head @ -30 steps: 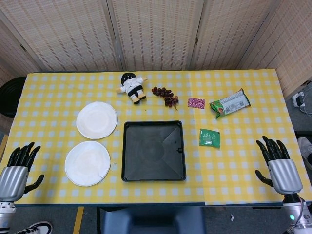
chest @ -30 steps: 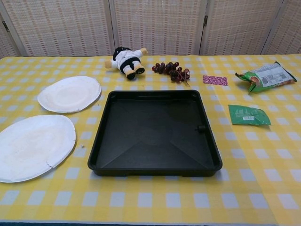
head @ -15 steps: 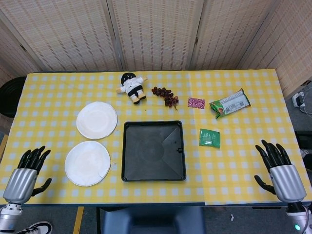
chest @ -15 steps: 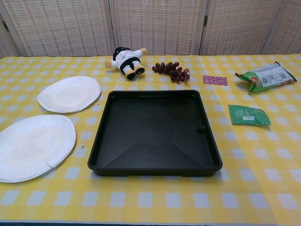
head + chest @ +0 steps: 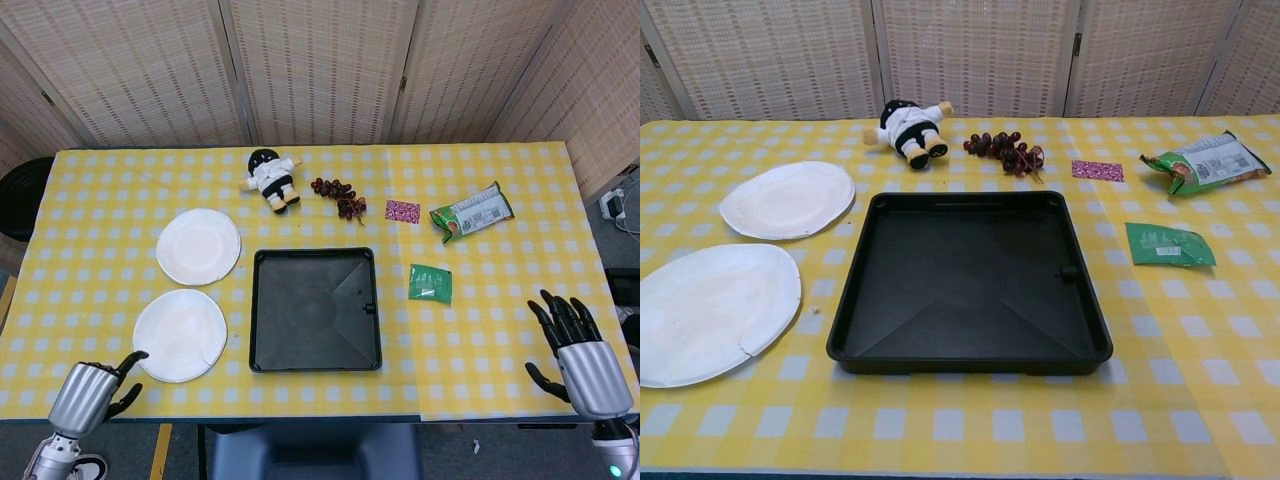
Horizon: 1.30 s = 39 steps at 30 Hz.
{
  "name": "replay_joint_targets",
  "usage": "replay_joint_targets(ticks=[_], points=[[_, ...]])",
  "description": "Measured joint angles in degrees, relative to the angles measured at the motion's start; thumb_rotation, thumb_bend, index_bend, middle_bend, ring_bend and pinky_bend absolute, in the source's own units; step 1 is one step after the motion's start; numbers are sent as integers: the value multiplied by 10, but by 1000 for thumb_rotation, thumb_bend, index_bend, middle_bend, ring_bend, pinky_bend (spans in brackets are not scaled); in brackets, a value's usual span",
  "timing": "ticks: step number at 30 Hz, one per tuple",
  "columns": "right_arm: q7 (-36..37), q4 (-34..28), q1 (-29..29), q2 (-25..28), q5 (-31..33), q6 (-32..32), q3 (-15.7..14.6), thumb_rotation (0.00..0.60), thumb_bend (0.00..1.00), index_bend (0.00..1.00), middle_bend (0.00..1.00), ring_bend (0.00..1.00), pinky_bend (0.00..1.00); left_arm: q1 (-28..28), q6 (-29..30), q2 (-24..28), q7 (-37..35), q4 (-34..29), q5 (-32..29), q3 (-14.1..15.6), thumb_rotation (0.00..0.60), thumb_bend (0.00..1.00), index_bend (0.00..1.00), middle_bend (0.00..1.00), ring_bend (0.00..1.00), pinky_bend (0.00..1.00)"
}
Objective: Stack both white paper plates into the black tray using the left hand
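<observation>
Head view: both hands are seen at the near edge of the tabletop [image 5: 520,200], neither one touching anything.
Left hand [image 5: 88,392]: empty, its fingers curled inward except one that points toward the near plate; it is placed just beside that plate's near-left rim, apart from it.
Right hand [image 5: 578,355]: empty, fingers spread apart, held well away from the task's things at the right edge.
Near plate [image 5: 180,335]: laid flat just left of the tray, with a small nick seen in its right-hand rim.
Far plate [image 5: 198,246]: laid flat beyond the near plate, close to the tray's far-left corner.
Black tray [image 5: 263,300]: empty, at the middle of the tabletop.
Step in hand: judged to be the reach for the near plate; no plate is stacked yet.
Doing it well: the fingers should be opened first, then the thin rim caught between thumb and fingers at the nearest edge, since a flat paper plate offers little to hold. The plate should be lifted level and carried over the tray wall before release.
Clutter: a doll [image 5: 271,178], grapes [image 5: 338,196] and packets [image 5: 430,283] lie beyond and to the right, clear of the path.
</observation>
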Motion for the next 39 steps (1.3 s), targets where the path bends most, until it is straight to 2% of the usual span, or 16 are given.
replay_joint_targets(ticks=[7, 13, 22, 39], points=[[-10, -3, 2, -4, -3, -6, -2, 600, 292, 0, 0, 0, 0, 8, 25, -55, 32, 57, 28, 12, 600, 288, 573, 1000, 1000, 1000], [-12, -3, 3, -5, -5, -9, -4, 600, 292, 0, 0, 0, 0, 11, 1, -86, 57, 73, 18, 16, 600, 266, 581, 1000, 1000, 1000], [-13, -3, 3, -6, -6, -12, -5, 600, 292, 0, 0, 0, 0, 9, -34, -149, 66, 146, -10, 12, 600, 272, 536, 1000, 1000, 1000], [-14, -2, 7, -6, 1, -21, -3, 600, 292, 0, 0, 0, 0, -10, -59, -202, 91, 190, -46, -5, 600, 277, 536, 1000, 1000, 1000]])
